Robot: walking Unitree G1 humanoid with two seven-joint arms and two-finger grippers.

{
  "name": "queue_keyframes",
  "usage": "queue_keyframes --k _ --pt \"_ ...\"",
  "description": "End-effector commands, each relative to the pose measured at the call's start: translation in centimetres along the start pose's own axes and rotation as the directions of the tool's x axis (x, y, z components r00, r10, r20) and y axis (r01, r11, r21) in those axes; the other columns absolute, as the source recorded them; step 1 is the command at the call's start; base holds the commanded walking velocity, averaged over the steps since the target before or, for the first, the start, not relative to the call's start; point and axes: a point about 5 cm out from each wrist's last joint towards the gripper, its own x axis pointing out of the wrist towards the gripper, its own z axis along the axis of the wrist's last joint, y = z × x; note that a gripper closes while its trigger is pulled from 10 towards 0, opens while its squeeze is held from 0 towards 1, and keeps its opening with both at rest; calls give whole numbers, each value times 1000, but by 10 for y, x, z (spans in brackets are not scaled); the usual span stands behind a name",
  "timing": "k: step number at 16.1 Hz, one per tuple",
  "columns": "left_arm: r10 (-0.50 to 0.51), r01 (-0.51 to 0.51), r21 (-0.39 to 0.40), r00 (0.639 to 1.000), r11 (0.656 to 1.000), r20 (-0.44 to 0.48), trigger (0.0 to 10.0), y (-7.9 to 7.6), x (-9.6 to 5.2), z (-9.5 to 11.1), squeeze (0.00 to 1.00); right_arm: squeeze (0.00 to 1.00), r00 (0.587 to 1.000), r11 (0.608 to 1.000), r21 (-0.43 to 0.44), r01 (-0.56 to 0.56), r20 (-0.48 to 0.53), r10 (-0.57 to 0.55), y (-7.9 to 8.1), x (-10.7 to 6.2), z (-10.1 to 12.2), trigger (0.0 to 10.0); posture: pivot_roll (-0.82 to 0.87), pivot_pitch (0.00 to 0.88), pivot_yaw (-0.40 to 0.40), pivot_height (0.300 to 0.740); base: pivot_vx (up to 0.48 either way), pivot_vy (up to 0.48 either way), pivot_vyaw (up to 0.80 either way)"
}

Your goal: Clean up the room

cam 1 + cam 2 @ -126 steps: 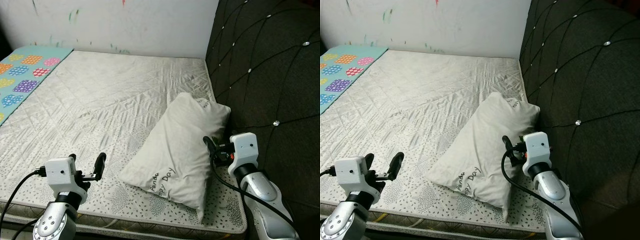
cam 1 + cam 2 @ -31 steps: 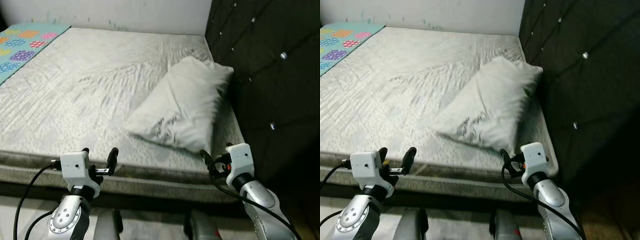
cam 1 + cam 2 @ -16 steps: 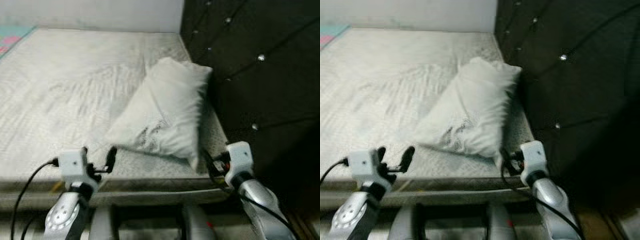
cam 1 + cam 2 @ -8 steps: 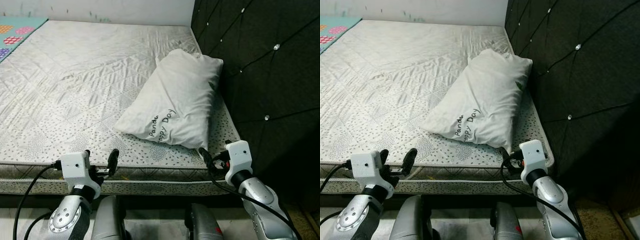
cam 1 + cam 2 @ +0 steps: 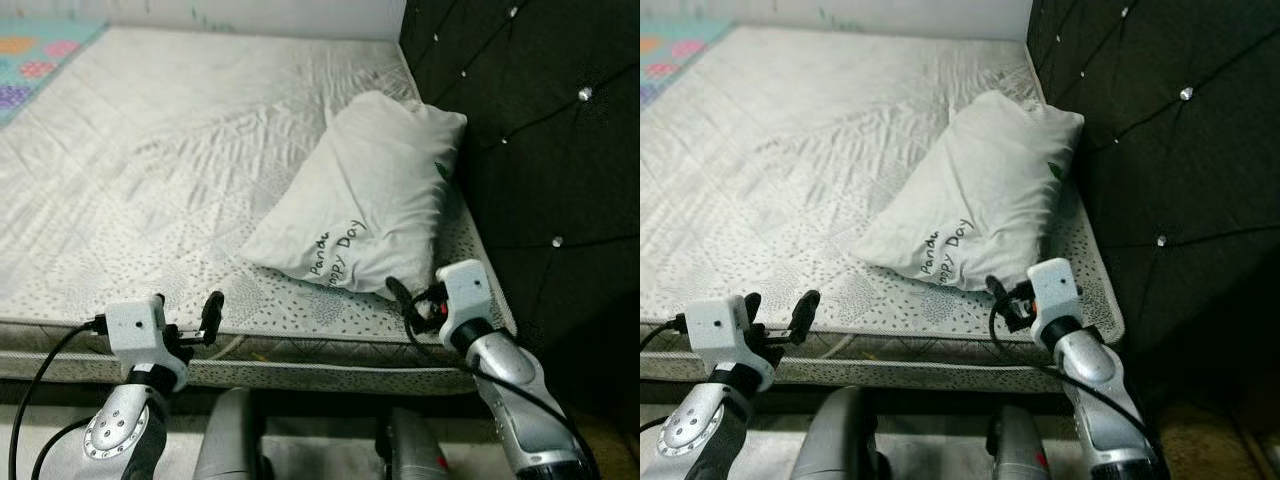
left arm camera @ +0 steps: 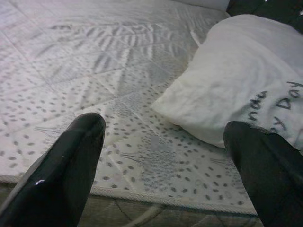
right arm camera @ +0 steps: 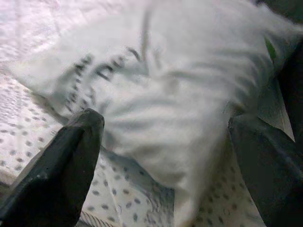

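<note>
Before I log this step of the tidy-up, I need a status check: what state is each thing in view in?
pillow: lying slantwise on the mattress, its far end against the headboard, not gripped.
mattress: bare, quilted, no sheet over it.
patterned blanket: lying flat at the far left corner.
headboard: upright along the bed's right side.
left gripper: open, at the mattress edge.
right gripper: open, just short of the pillow.

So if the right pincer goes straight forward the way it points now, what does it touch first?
Most likely the white pillow. The right pincer is open and aimed at the pillow's near edge, which lies on the mattress just ahead of it. The exact depth is hard to judge, but nothing stands between them.
</note>
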Motion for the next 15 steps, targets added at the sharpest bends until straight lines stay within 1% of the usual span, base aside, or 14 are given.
queue_keyframes --k 1,4,6,8,9,12,14,15 --pt "-10 10 -2 1000 1000 -13 10000 -2 1 0 0 0 1000 999 37 19 -23 -18 -1 3 -1 10000 -113 126 -39 596 0 0 0" --pt "-20 20 -3 999 1000 -31 10000 -1 1 0 0 0 999 997 80 10 -36 -7 8 16 6 10000 -100 137 -35 596 0 0 0" --pt "-28 28 1 999 1000 -38 10000 -1 1 1 0 0 995 995 98 -9 -99 19 18 26 5 10000 -83 143 -32 596 0 0 0" --pt "-33 34 6 999 999 -38 10000 -2 1 2 0 0 981 989 116 -93 -158 110 34 33 1 10000 -71 146 -29 596 0 0 0" --pt "-38 39 10 999 999 -39 10000 -4 1 4 0 0 968 983 113 -144 -190 163 43 35 -2 10000 -67 148 -28 596 0 0 0" --pt "-44 45 17 998 999 -43 10000 -4 0 4 0 0 973 984 122 -131 -173 151 51 45 3 10000 -52 156 -23 596 0 0 0" --pt "-40 41 22 998 999 -45 10000 -4 -1 6 0 0 991 990 132 -50 -113 66 55 57 14 10000 -32 168 -20 596 0 0 0" --pt "-39 40 23 998 999 -45 10000 -4 -2 6 0 0 993 990 134 -42 -107 56 55 58 16 10000 -31 169 -19 596 0 0 0"
